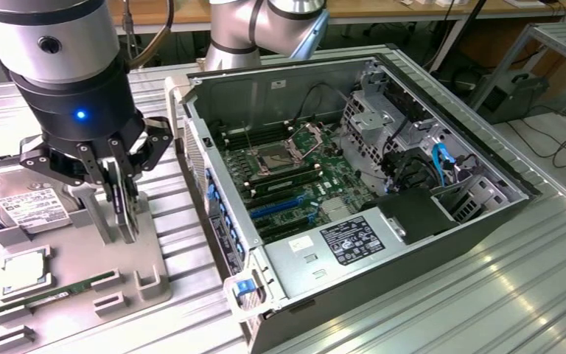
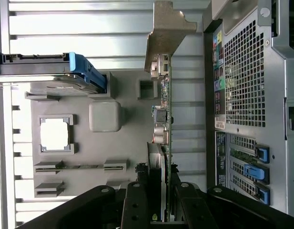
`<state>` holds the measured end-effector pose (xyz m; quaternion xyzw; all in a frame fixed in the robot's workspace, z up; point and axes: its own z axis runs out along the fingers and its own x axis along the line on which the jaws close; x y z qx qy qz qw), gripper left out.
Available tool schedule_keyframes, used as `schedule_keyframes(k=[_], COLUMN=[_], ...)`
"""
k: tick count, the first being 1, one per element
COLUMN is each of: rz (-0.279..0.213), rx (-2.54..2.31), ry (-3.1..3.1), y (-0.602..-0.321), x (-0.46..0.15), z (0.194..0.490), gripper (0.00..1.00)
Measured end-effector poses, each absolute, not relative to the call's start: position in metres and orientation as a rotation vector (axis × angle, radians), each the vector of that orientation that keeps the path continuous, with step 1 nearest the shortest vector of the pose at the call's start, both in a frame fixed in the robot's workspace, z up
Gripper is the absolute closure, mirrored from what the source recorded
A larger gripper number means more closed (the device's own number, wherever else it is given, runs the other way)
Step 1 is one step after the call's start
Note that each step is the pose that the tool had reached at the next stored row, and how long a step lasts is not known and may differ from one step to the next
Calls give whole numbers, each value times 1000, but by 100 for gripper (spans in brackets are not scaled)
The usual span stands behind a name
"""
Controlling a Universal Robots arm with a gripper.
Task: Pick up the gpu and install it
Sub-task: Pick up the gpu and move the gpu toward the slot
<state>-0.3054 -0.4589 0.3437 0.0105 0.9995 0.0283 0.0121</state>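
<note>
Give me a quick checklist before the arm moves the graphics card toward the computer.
1. Gripper closed on graphics card: ok.
2. Card standing on edge, bracket free: ok.
3. Card lifted clear of gray holder: cannot tell.
4. Computer case side open: ok.
5. Blue motherboard slots unoccupied: ok.

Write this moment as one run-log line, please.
gripper: shut on thin green circuit-board gpu card | place: at grey parts tray | open black computer case: card not installed
</note>
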Motion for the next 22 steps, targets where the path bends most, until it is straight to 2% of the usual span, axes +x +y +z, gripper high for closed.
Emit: schedule_keyframes(k=[22], rz=[91], rx=[33], ry=[3116], y=[-459], x=[-305], z=[365], gripper=[73])
